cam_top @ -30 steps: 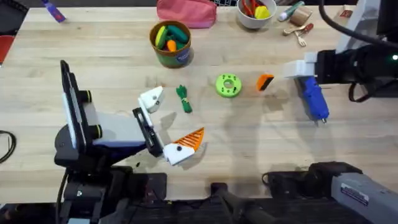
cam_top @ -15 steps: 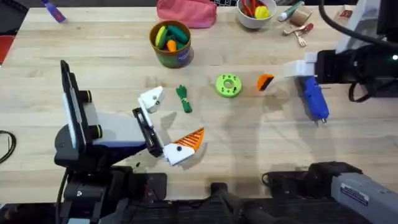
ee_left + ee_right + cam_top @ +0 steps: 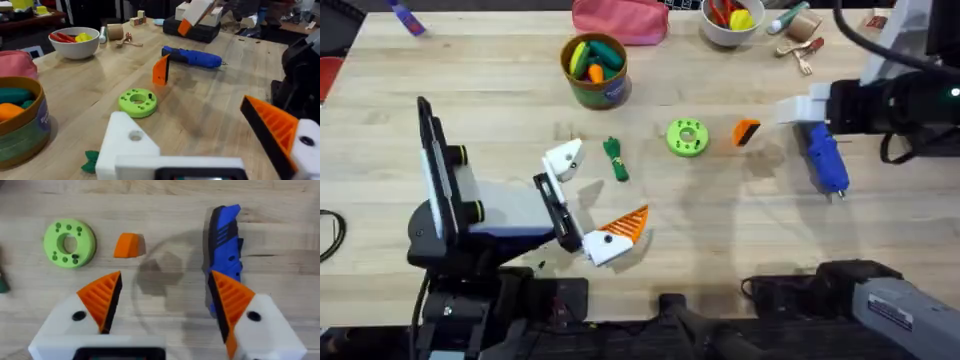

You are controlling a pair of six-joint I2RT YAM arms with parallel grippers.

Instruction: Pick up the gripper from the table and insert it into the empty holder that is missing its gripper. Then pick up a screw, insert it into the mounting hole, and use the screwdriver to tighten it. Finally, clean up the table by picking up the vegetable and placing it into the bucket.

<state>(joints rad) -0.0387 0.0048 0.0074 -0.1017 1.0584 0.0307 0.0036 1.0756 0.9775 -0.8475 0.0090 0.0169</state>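
Observation:
The loose orange gripper [image 3: 747,132] stands on the table beside the lime-green disc [image 3: 687,137], also seen as gripper [image 3: 126,245] and gripper [image 3: 161,70]. My left gripper [image 3: 603,190] rests open; one finger is a bare white holder [image 3: 563,158] [image 3: 127,145], the other carries an orange pad [image 3: 625,225]. The dark green vegetable [image 3: 615,158] lies just right of the holder. My right gripper [image 3: 798,108] [image 3: 167,300] hovers open between the loose gripper and the blue screwdriver [image 3: 825,160] [image 3: 226,250]. A small dark screw-like piece [image 3: 75,256] sits in the disc.
The bucket [image 3: 595,68] with toy vegetables stands at the back, left of centre. A pink pouch [image 3: 620,20], a white bowl [image 3: 732,20] and small utensils [image 3: 800,45] line the far edge. Bare wood lies between the two arms at the front.

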